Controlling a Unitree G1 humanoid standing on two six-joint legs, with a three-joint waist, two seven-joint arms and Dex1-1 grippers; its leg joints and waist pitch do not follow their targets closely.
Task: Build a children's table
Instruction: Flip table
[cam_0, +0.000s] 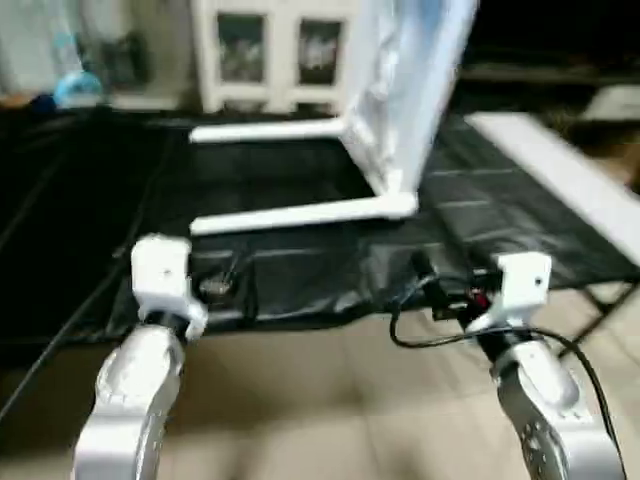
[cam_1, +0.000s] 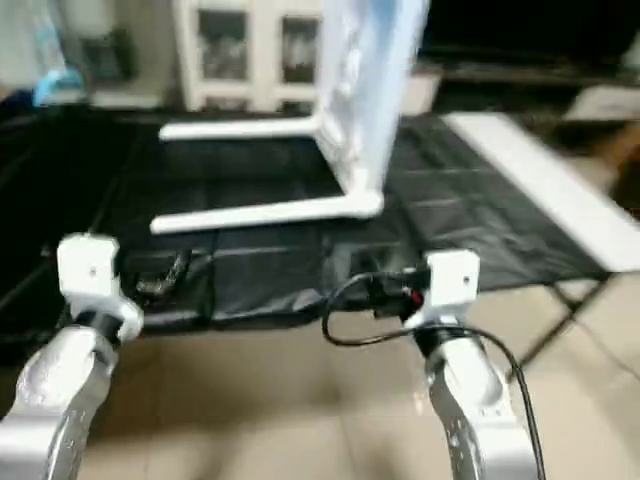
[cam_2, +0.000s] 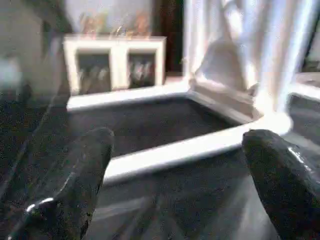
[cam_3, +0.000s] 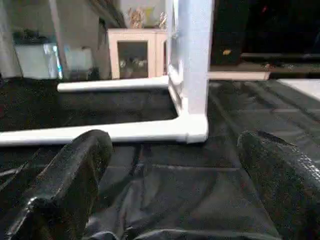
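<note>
The children's table lies on its side on the black-covered bench (cam_0: 90, 200). Its white top (cam_0: 405, 90) stands up on one edge. Two white legs point to the left from it: a near leg (cam_0: 290, 215) and a far leg (cam_0: 265, 131), both level with the bench. My left gripper (cam_2: 177, 145) is open and empty, aimed at the near leg from the bench's front edge and a short way from it. Over to the right, my right gripper (cam_3: 175, 142) is open and empty, facing the near corner socket (cam_3: 195, 127).
A white glass-door cabinet (cam_0: 270, 50) stands behind the bench. A long white board (cam_0: 570, 180) lies along the bench's right side. A black cable (cam_0: 420, 320) loops off my right wrist. Tiled floor (cam_0: 330, 400) lies below my forearms.
</note>
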